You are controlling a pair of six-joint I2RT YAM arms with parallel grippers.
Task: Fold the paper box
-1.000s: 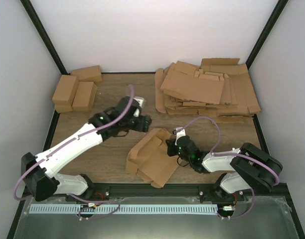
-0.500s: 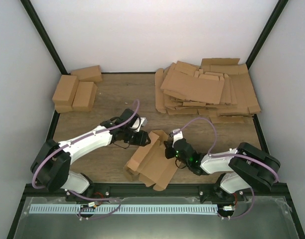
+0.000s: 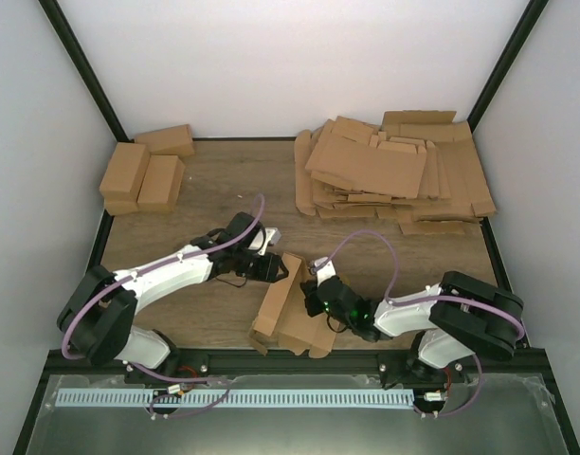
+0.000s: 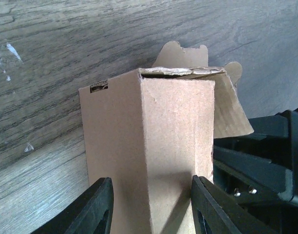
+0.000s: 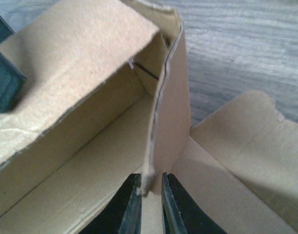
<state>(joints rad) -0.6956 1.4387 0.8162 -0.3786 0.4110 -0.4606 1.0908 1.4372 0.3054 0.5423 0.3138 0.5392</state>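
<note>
Claws shape the paper box point(image 3: 285, 313) on the worktop point(image 3: 214, 185).
Left claw point(image 4: 150, 195) clamps its end, right claw point(image 5: 150, 184) pinches one wall; pressing along creases should square it.

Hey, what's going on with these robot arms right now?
Two arms are working on the paper box, which is only partly formed. The left gripper clasps its raised section from outside, while the right gripper pinches the edge of one thin wall. Behind, small cartons sit back left and a heap of flat sheets lies back right.
</note>
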